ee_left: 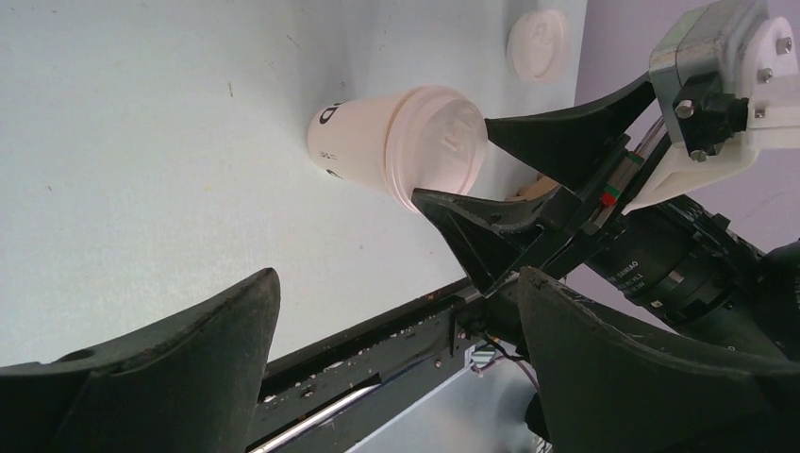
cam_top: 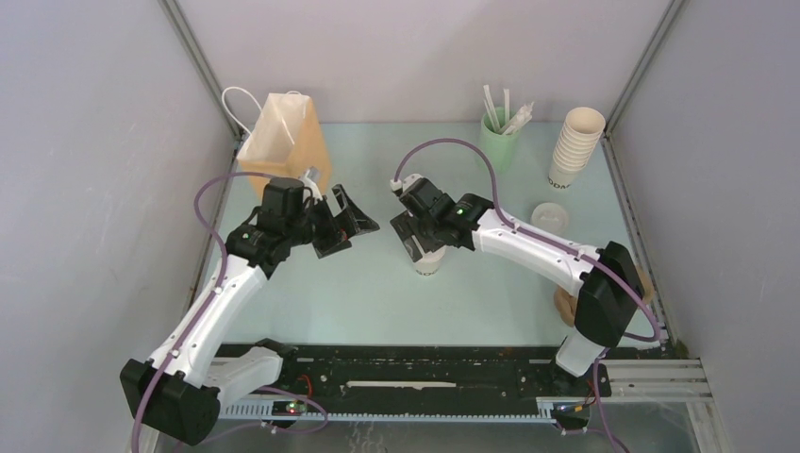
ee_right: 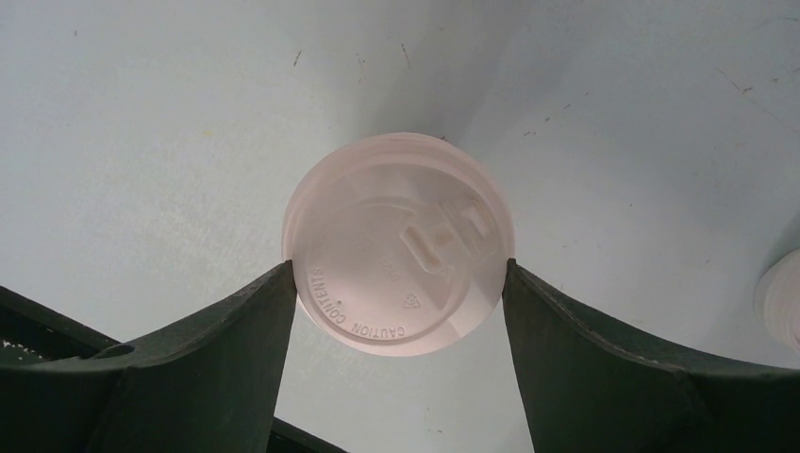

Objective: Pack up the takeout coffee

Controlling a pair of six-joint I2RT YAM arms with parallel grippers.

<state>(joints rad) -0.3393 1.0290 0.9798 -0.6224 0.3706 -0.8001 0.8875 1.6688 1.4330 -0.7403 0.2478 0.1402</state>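
Upright on the table (cam_top: pixel 358 307), the light, crushable paper cup (cam_top: pixel 427 261) is pinched at the rim of its slippery lid (ee_right: pixel 377 217) by the right end effector (ee_right: pixel 398 276), likely safer gripped gently just below; the left end effector (cam_top: pixel 344 226) gapes, released.

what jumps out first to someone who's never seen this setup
First comes the small cream-white paper cup with a round white plastic lid at mid-table, pinched at its lid by the right gripper. The left gripper gapes open to its left, aimed at the cup, and a brown paper bag stands in the far left corner.
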